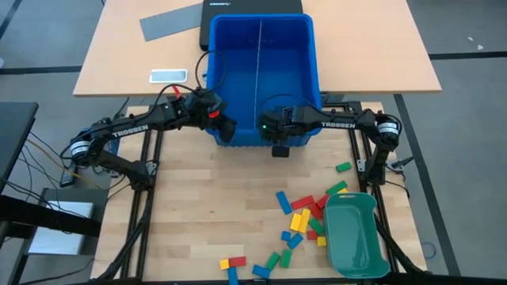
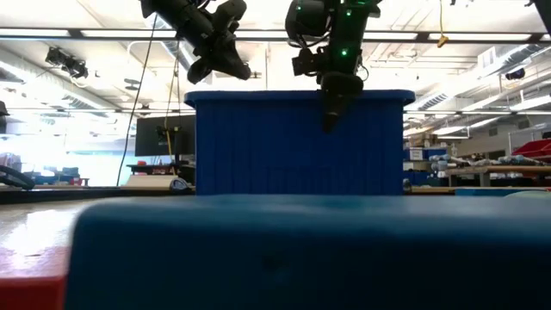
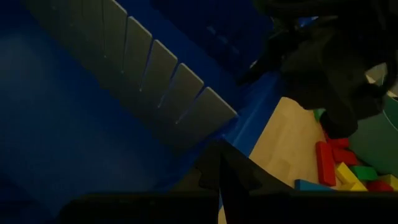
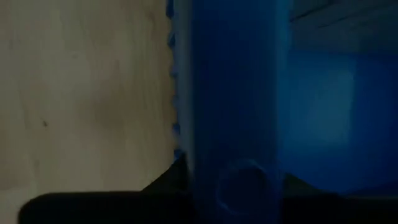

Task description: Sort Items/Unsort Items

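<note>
A blue bin (image 1: 314, 79) with a thin grey divider (image 1: 260, 71) down its middle stands at the table's far side. The items, small red, yellow, green and blue blocks (image 1: 305, 218), lie scattered on the wood at the near right, beside a green tray (image 1: 352, 237). My right gripper (image 1: 277, 147) sits on the middle of the bin's near wall, slightly open. My left gripper (image 1: 226, 128) is shut and hangs just above the bin's near left corner (image 2: 225, 67). It holds nothing. My right gripper straddles the rim of the bin's near wall (image 4: 236, 93), one finger outside (image 2: 331, 112) and one inside. The fingers come from above, slanting down toward the left. The bin stands upright.
One blue block (image 2: 301, 250) lies right in front of the low camera and hides the bin's foot. Behind the bin is a second table with a phone (image 1: 169, 76), a grey sheet (image 1: 170, 24) and a black case (image 1: 249, 8). Bare wood lies at the near left.
</note>
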Robot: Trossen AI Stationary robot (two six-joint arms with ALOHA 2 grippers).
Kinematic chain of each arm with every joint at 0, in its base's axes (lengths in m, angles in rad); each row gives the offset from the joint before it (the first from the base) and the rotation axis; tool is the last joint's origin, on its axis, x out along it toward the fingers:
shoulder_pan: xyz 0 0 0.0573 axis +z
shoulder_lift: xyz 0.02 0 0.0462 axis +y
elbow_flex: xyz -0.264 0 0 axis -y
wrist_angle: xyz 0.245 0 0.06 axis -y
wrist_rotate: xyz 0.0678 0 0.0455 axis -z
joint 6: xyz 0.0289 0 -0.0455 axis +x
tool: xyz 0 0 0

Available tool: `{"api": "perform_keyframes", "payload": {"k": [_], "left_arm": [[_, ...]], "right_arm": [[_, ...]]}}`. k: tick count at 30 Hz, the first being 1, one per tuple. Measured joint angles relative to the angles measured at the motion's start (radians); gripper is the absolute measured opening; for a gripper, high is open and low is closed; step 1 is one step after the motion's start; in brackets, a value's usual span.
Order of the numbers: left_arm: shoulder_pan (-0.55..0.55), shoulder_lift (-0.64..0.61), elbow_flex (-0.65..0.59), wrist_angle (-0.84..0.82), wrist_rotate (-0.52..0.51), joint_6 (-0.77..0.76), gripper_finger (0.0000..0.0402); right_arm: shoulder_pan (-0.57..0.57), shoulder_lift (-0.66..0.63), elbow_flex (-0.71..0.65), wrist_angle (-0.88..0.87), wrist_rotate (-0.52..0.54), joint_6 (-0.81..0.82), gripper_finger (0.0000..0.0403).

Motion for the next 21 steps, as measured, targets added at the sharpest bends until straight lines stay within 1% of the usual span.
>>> {"api": "perform_keyframes", "payload": {"k": [6,8,10,14,21], "left_arm": [[0.000,0.000,0.000,-0.001,0.000,-0.003,0.0005],[0.000,0.000,0.000,0.000,0.000,-0.003,0.0005],[0.000,0.000,0.000,-0.001,0.000,-0.003,0.0005],[0.000,0.000,0.000,0.000,0.000,-0.004,0.0005],[0.000,0.000,0.000,0.000,0.000,-0.005,0.0005]], "right_arm": [[-0.016,-0.010,0.001,-0.027,0.011,0.081,0.0217],[-0.014,-0.010,0.023,-0.066,0.009,0.098,0.0251],[-0.014,-0.010,0.051,-0.091,0.002,0.122,0.0276],[-0.014,-0.010,0.114,-0.140,-0.014,0.149,0.0297],[-0.014,-0.010,0.237,-0.215,-0.023,0.168,0.0294]]}}
